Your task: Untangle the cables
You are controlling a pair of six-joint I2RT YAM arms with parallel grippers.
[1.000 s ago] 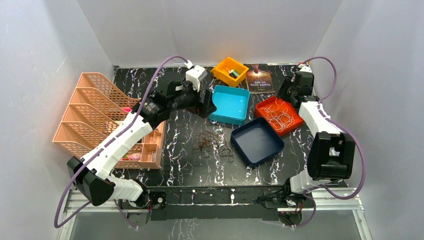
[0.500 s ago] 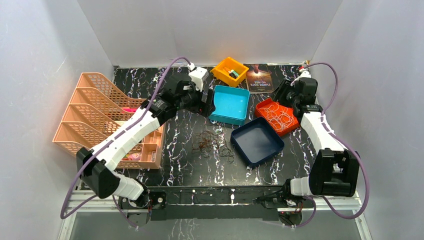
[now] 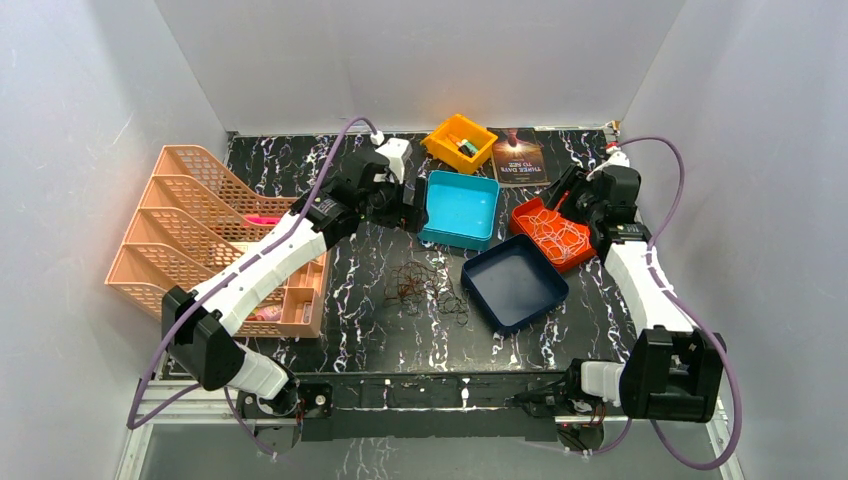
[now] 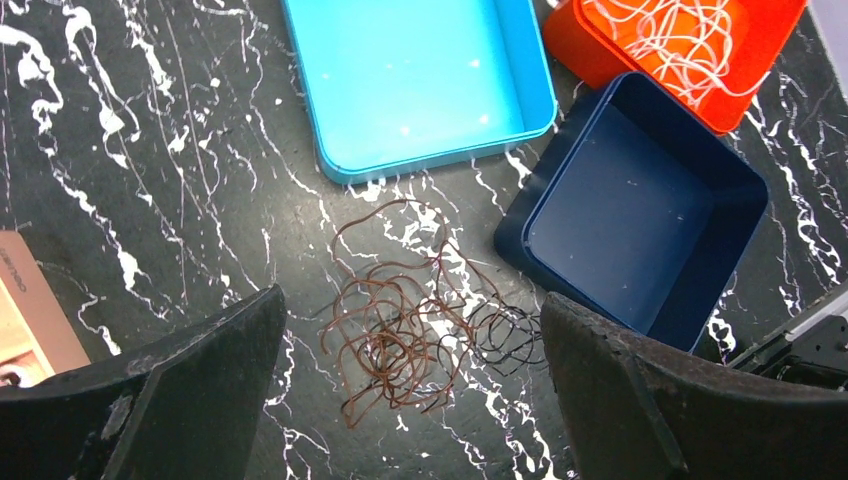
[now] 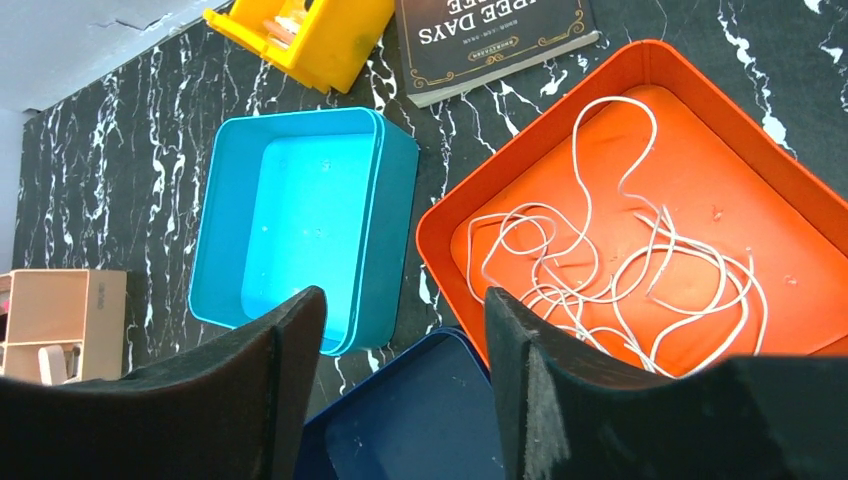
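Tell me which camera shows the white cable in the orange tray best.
The right wrist view: the white cable lies loosely looped across the orange tray, large and close. The top external view shows it small, as thin loops. The left wrist view catches only part of it at the top edge.

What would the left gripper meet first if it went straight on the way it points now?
Most likely the light-blue tray, beyond the reddish-brown cables framed between the open jaws of the left gripper in its wrist view; nothing seems to lie in between.
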